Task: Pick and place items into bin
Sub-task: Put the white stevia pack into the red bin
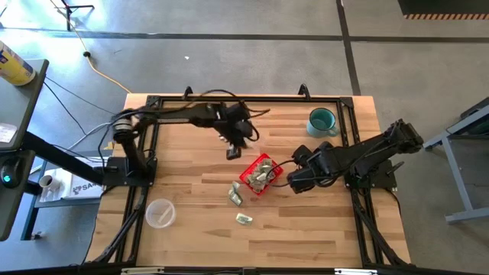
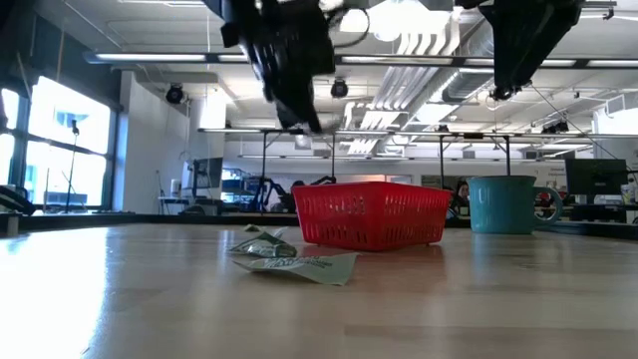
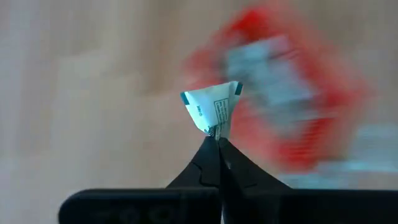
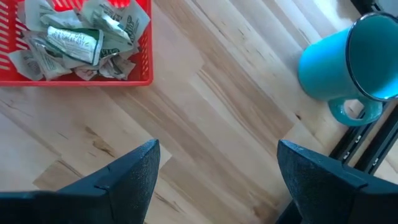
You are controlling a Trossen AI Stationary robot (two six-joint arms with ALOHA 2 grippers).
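Observation:
The red mesh basket [image 1: 261, 174] stands mid-table, holding several pale green-and-white packets [image 4: 74, 40]. Two more packets [image 1: 235, 195] [image 1: 244, 219] lie flat on the wood near it; in the low view they lie [image 2: 289, 257] in front of the basket [image 2: 369, 212]. My left gripper [image 3: 217, 140] hovers above the table just to the far left of the basket, shut on one packet [image 3: 214, 106]. My right gripper [image 4: 217, 168] is open, high over the wood to the right of the basket, touching nothing. My left gripper pinches a packet by a narrow corner [image 3: 214, 129] between its two fingertips [image 3: 205, 155]. The rest of the packet fans out beyond the tips. It is lifted clear of the table, with the basket showing blurred beyond it.
A teal mug [image 1: 322, 121] stands near the table's far right corner, by the right arm. A clear plastic cup [image 1: 160, 212] sits toward the near left. Black frame rails [image 1: 145, 153] run along the table's edges. Bare wood lies between the cup and the loose packets.

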